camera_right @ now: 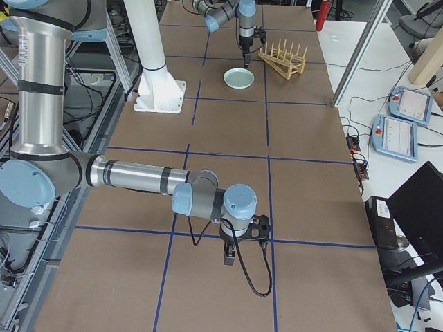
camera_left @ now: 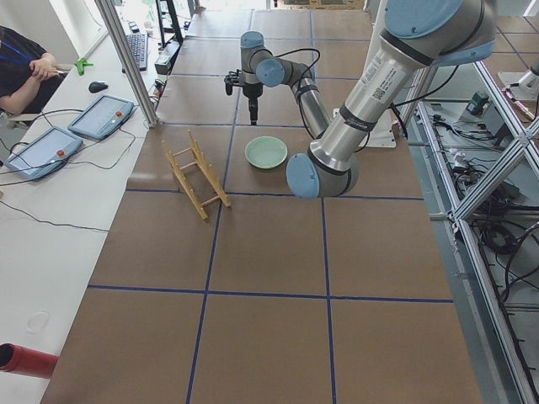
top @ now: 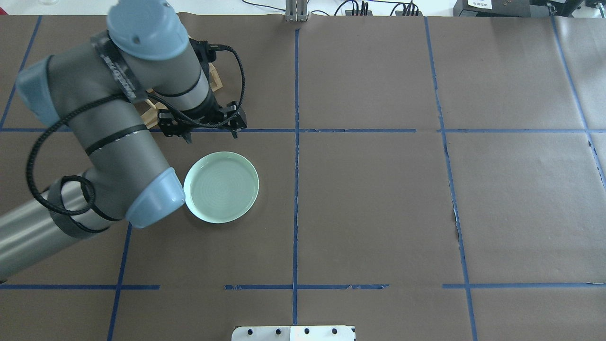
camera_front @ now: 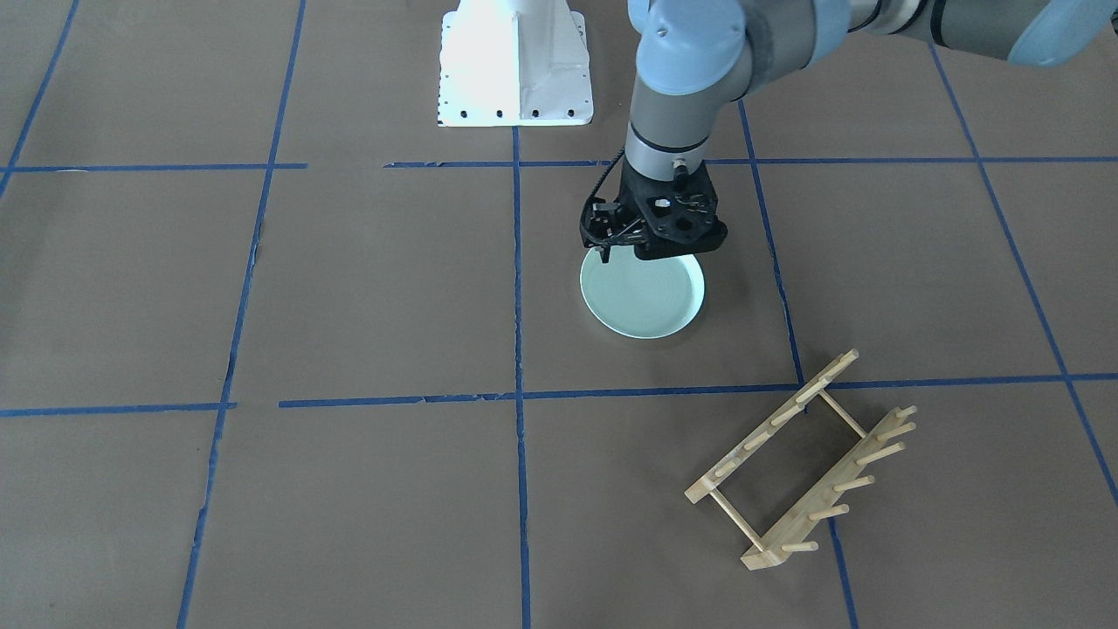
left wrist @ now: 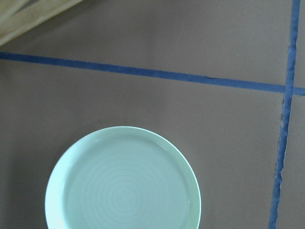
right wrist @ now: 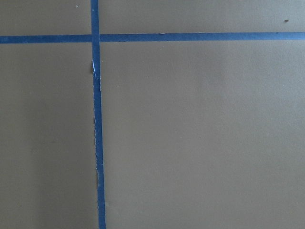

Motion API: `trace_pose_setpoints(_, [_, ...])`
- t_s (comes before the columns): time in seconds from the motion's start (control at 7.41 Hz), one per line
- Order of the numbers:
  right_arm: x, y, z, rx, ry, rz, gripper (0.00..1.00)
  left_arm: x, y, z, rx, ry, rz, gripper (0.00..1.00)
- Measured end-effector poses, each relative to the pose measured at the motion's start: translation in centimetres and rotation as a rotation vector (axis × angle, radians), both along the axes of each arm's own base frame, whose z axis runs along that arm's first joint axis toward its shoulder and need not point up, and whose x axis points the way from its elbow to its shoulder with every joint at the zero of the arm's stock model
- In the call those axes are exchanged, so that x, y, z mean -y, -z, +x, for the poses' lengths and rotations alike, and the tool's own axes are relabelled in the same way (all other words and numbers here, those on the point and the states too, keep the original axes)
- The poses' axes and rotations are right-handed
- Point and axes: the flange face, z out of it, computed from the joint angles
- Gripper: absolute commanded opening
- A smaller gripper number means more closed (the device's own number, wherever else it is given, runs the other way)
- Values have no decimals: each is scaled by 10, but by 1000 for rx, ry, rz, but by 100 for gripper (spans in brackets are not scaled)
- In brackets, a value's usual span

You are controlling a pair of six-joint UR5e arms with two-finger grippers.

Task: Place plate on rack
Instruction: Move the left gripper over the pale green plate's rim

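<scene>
The pale mint-green plate (camera_front: 646, 301) lies flat and right side up on the brown table; it also shows in the overhead view (top: 221, 187) and low in the left wrist view (left wrist: 124, 186). The light-wood rack (camera_front: 808, 511) stands apart from it on the operators' side. In the overhead view the rack (top: 215, 83) is mostly hidden by the left arm. My left gripper (camera_front: 646, 253) hovers over the plate, pointing down, open and empty (top: 212, 135). My right gripper (camera_right: 230, 259) hangs low over bare table far from both; it is empty, but I cannot tell whether it is open or closed.
The white robot base (camera_front: 515, 65) stands at the table's middle on the robot's side. Blue tape lines (top: 296, 189) cross the brown paper. A side desk with tablets (camera_left: 50, 143) and a seated person (camera_left: 25, 67) lies beyond the rack.
</scene>
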Motion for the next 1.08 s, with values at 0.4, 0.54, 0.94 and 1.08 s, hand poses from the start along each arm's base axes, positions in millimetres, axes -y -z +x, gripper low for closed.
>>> trace_pose_setpoints(0.4, [0,0,0,0,0,0,100,-2,-39,59,-13,-10,-1,86])
trace_pose_setpoints(0.54, [0,0,0,0,0,0,100,-6,-44,67,-19,-18,2,81])
trace_pose_setpoints(0.94, [0,0,0,0,0,-1,100,-13,-46,75,-26,-34,7,69])
trace_pose_setpoints(1.08, [0,0,0,0,0,0,100,-14,-47,76,-27,-38,9,67])
